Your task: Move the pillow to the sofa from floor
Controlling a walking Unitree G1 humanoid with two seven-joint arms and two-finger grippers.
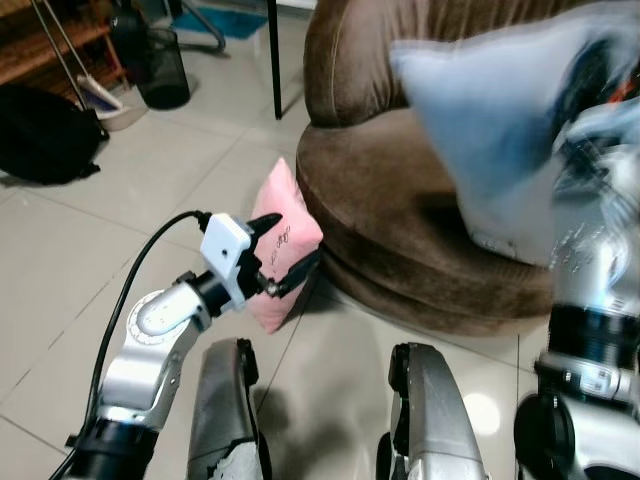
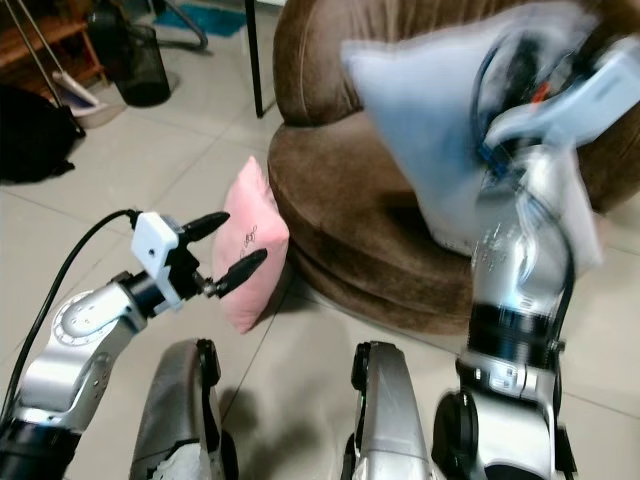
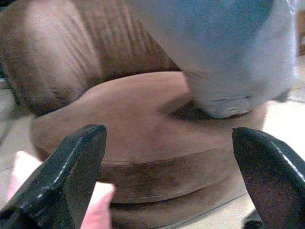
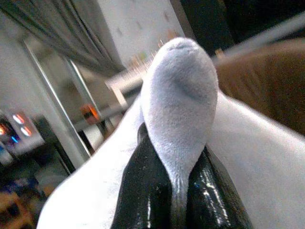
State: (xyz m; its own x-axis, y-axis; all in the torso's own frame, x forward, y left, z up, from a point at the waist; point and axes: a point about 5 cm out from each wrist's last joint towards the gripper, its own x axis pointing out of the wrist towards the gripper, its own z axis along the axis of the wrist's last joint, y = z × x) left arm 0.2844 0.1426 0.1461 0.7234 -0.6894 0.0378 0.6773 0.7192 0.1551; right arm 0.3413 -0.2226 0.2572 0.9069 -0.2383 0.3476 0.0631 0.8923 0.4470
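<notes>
Near left: my left gripper (image 2: 222, 248), jaws spread and empty, beside a pink pillow (image 1: 283, 240) on the floor. Farther right: my right gripper (image 4: 177, 191) pinches the grey pillow (image 2: 440, 140) by a fold over the sofa (image 1: 400, 190); light, soft, floppy, best gripped at edges.

Pale glossy tiled floor (image 1: 80, 250), black bag (image 1: 45, 135), dark mesh bin (image 1: 160, 68), perhaps a wooden shelf (image 1: 40, 40).

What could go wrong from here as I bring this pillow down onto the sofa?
The right gripper pinches only a corner of the grey pillow, so it could slip out. It hangs near the brown sofa seat's front, so it might roll off. The open left gripper is close to the pink pillow and could nudge it.
</notes>
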